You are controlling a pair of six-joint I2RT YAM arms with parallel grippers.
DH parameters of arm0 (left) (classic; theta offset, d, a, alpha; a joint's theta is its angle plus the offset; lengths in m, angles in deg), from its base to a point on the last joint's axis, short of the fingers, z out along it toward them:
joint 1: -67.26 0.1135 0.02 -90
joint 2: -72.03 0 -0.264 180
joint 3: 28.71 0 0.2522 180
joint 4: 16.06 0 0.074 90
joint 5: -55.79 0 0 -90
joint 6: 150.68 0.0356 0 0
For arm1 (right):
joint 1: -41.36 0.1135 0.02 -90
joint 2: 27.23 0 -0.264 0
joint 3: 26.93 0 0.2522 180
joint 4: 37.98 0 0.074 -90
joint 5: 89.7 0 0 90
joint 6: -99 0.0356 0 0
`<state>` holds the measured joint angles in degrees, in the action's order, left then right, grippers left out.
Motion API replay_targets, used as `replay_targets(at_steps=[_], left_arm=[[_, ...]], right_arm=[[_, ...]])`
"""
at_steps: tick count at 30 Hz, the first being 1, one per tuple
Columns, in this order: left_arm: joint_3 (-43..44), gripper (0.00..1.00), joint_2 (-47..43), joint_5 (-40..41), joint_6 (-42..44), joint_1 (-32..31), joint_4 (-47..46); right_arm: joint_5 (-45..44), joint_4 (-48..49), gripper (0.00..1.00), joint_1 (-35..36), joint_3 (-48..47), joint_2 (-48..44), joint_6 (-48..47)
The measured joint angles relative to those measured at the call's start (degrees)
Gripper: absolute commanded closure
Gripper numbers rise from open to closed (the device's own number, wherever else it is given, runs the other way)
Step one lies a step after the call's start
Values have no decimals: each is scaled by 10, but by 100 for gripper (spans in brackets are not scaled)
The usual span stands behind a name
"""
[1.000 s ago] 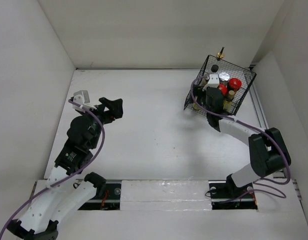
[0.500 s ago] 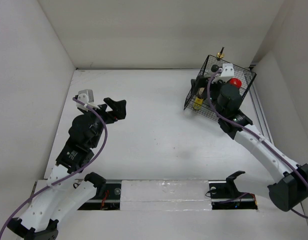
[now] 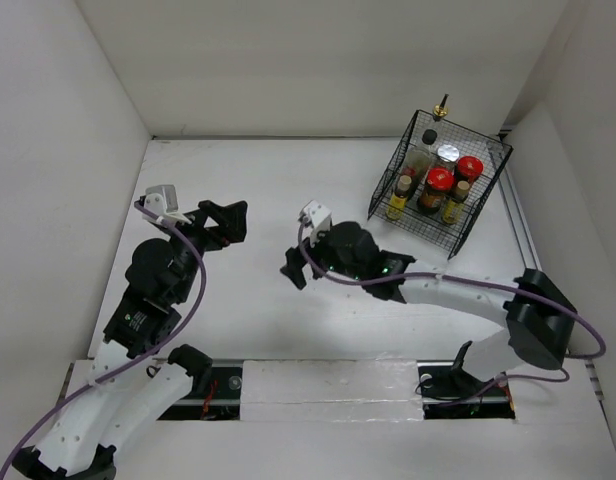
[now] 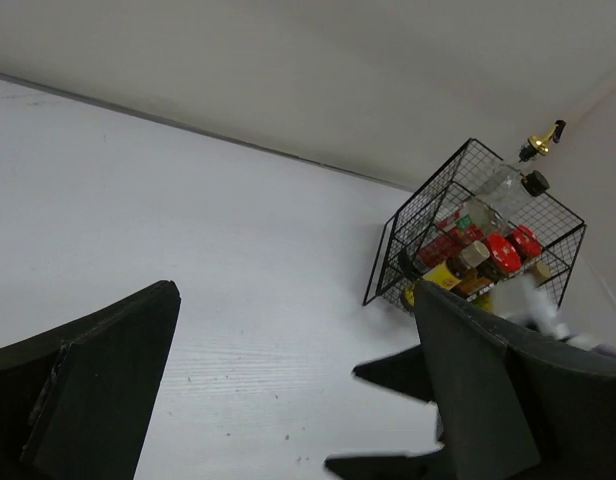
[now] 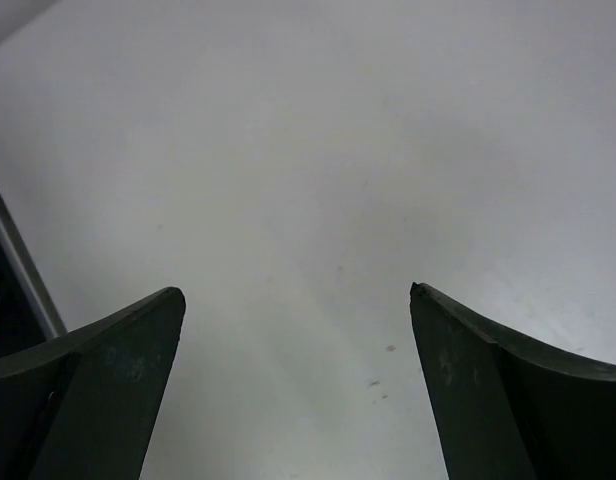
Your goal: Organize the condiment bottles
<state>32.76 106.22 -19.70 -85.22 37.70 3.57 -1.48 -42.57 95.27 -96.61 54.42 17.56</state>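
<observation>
The condiment bottles stand together inside the black wire basket [image 3: 485, 205] at the back right. I see two red-lidded jars [image 3: 438, 180] [image 3: 470, 166], a silver-capped shaker [image 3: 448, 153], two brown-capped yellow bottles [image 3: 399, 196] [image 3: 456, 201] and the tall gold-spouted bottle [image 3: 440, 106]. The reddish-labelled jar is not clear among them. The basket [image 4: 388, 250] also shows in the left wrist view. My left gripper [image 3: 233, 220] [image 4: 296, 330] is open and empty over the left of the table. My right gripper [image 3: 291, 268] [image 5: 298, 300] is open and empty over bare table at the centre, far from the basket.
White walls enclose the table on the left, back and right. The basket sits close to the right wall. My two grippers are about a hand's width apart near the table's middle; the right gripper's dark fingers [image 4: 388, 375] show in the left wrist view.
My right arm has swung from above the basket down and left to the table's centre, with nothing in its jaws. The left arm has hardly moved.
</observation>
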Motion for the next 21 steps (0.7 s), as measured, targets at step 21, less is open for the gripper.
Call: replay_targets(at_steps=[21], left_arm=[[0,0,-16,-11,2,0,0]], right_arm=[[-22,46,0,66,43,110,49]])
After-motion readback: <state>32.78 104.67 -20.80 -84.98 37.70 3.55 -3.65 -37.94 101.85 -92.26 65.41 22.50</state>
